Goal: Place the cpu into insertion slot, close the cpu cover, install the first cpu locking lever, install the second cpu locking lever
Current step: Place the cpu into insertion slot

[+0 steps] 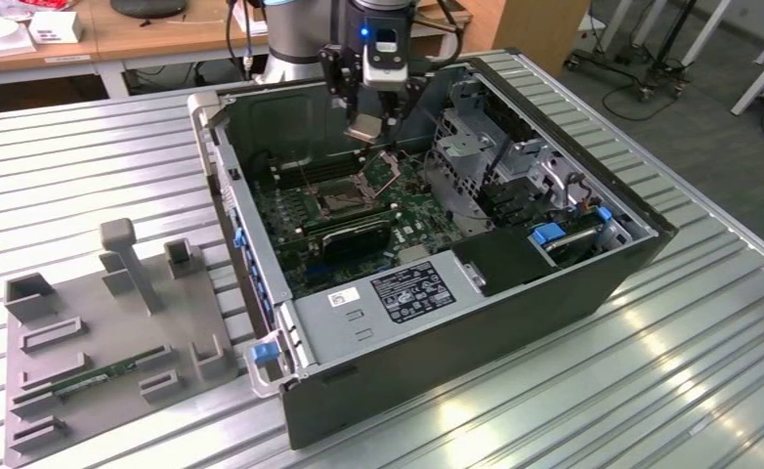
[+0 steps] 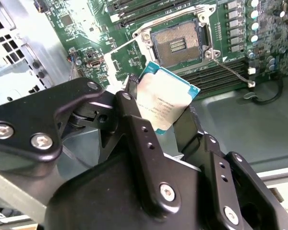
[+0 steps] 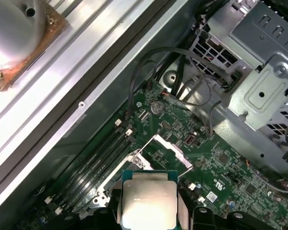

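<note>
Remote operator's view: I see the arm's gripper (image 1: 363, 125) clenched on the cpu (image 2: 165, 100). Its black fingers (image 2: 139, 134) pinch opposite edges of the chip, and the silvery face shows in both wrist views.

In the exterior view the claw hangs inside the open computer case (image 1: 513, 322), above the green motherboard (image 1: 415, 195). The insertion slot (image 1: 340, 200) sits at about 6 o'clock from the claw, apart from the chip. The cpu is in the air and not yet seated.

In the second wrist view the socket's dark centre lies bare inside its metal rim. A thin wire lever (image 2: 233, 72) is swung clear beside it. In the first wrist view the cpu cover (image 3: 165, 152) stands open just beyond the held chip, with green board showing through its window.

In the exterior view a black heatsink block (image 1: 356, 237) lies at 6 o'clock from the socket. At about 8 o'clock from the case, a grey fixture tray (image 1: 96, 322) rests on the slatted metal table (image 1: 695, 371). A green memory stick (image 1: 96, 376) lies in the tray.
</note>
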Robot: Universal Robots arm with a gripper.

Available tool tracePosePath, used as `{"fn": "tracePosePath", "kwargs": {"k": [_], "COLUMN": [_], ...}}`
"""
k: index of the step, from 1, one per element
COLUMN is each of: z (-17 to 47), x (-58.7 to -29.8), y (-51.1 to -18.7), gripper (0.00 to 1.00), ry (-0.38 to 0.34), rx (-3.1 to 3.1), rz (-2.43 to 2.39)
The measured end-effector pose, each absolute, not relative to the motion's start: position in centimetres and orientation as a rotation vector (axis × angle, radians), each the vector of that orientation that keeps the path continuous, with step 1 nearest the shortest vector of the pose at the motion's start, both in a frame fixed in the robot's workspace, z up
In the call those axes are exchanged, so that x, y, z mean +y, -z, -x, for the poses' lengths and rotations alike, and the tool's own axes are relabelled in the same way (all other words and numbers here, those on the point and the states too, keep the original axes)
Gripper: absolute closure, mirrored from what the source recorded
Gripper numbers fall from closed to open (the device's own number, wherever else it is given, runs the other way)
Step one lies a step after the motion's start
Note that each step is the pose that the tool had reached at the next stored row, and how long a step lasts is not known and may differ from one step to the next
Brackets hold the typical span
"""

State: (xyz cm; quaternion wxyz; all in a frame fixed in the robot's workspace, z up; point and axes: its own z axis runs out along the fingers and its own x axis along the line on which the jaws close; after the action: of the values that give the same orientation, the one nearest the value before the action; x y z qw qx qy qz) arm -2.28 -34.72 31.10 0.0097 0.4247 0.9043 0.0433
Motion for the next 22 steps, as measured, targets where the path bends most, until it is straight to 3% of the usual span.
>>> {"fn": "tracePosePath", "kwargs": {"k": [22], "z": [2.62], "x": [-34.72], "y": [-31.08], "gripper": [0.45], "ry": [-0.134], "rx": [2.785], "rz": [-1.400]}}
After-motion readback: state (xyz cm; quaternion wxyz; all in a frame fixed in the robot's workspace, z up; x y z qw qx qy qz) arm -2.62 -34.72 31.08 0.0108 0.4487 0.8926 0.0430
